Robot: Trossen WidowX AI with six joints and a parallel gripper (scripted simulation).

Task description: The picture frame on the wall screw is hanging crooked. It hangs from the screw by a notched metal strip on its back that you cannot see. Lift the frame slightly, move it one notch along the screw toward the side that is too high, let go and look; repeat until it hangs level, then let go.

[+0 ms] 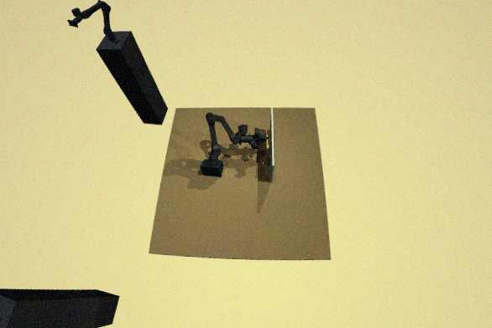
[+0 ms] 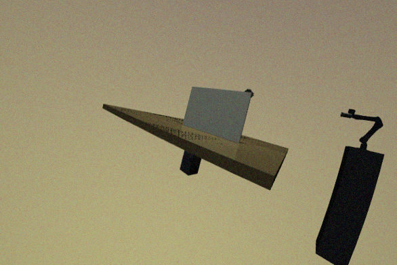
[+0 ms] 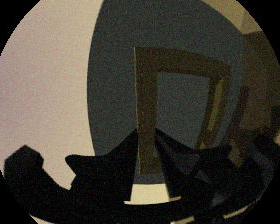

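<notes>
The picture frame (image 3: pixel 147 92) is brown with an open middle and stands out against the dark wall panel in the wrist view. My gripper (image 3: pixel 145 131) (image 1: pixel 264 137) is shut on the frame's near side bar, low down, with a finger on each side of it. In the wrist view the frame's top bar slopes down to the right, but the lens bends the view, so I cannot tell how level it is. In the top view the frame (image 1: pixel 268 143) shows only as a thin yellowish edge. The screw and the notched strip are hidden.
The upright wall panel (image 1: pixel 272 156) (image 2: pixel 217 112) (image 3: pixel 111 75) stands on the brown table (image 1: pixel 210 219) (image 2: pixel 257 158), just behind the frame. It hides the frame in the exterior view. Another arm (image 1: pixel 105 11) (image 2: pixel 370 119) stands on a dark pillar (image 1: pixel 134 80) (image 2: pixel 349 200) away from the table.
</notes>
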